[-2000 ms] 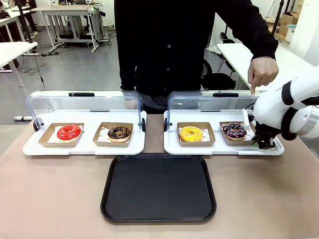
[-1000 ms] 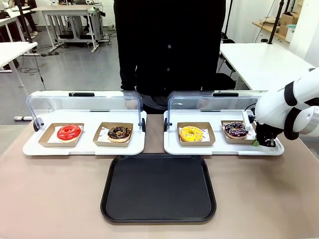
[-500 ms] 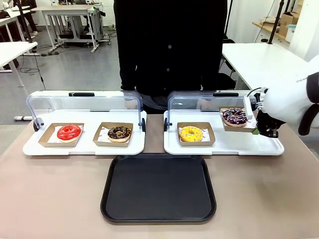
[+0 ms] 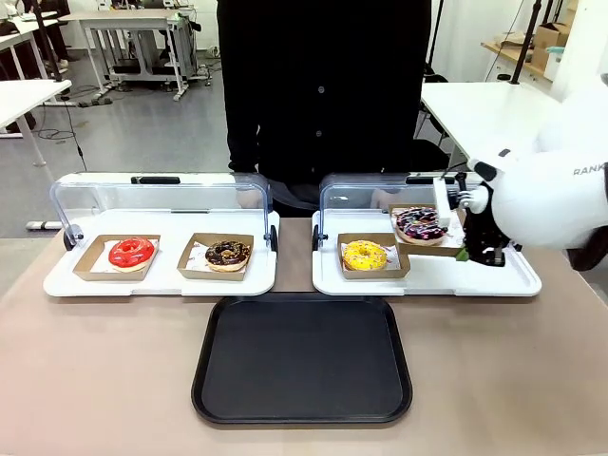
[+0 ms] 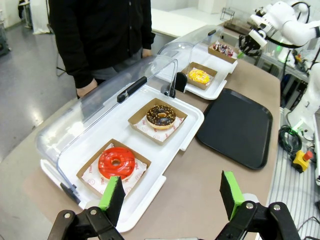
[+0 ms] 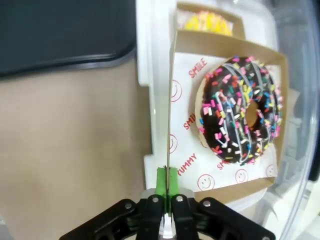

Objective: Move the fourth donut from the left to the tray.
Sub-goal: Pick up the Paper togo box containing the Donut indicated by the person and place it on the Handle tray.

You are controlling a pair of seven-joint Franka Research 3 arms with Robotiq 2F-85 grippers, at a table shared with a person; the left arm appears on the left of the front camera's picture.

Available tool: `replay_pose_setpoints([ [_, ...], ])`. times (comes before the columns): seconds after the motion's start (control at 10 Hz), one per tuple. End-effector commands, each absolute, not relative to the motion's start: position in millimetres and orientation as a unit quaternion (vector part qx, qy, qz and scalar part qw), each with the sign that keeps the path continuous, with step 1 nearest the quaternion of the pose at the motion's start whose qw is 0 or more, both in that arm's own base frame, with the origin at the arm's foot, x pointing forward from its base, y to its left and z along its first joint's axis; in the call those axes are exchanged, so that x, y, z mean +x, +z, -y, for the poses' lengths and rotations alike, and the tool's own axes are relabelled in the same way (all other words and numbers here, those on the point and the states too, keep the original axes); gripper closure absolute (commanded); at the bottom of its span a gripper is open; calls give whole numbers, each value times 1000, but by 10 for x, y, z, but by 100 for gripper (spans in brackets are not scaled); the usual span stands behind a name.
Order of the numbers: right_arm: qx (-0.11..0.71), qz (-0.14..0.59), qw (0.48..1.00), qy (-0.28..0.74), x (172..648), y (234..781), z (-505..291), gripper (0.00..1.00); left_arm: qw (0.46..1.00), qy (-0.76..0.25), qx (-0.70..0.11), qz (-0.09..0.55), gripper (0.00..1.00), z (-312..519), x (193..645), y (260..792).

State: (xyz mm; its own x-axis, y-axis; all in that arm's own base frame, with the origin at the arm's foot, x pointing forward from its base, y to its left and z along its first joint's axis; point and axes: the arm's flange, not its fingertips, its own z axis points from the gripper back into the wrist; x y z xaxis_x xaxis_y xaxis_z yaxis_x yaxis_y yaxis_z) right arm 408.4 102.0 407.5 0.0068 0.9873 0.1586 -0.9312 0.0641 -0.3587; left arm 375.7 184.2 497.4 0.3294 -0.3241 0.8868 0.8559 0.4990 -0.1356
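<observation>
Above the display tray, right claw (image 4: 465, 249) pinches holder.

The right gripper (image 4: 465, 253) is closed, its green pads pinched together on a thin cardboard edge, held above the table at the right side; the left gripper (image 5: 172, 195) hangs with its fingers wide apart, holding nothing.

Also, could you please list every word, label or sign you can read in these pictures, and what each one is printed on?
"SMILE", red, on the paper liner under the fourth donut.
"YUMMY", red, on that liner, with small smiley faces.
"RANK", cut off by the picture's edge, on the right arm.
Red print on the liner under the red donut: too small to read.
</observation>
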Motion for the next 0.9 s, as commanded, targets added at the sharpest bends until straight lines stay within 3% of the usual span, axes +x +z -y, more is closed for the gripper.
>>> replay_pose_setpoints([
  [0.0,-72,174,709,679,3574,3905,-1204,98,743,-396,-312,439,0,-1841,3767,4973],
  [0.2,-24,175,697,695,3432,3847,-1366,98,743,-396,-312,439,0,-1841,3767,4973],
  [0.3,-64,177,704,685,3969,4057,-1346,98,743,-396,-312,439,0,-1841,3767,4973],
  [0.8,-61,178,706,683,3800,3995,-1585,98,743,-396,-312,439,0,-1841,3767,4973],
])
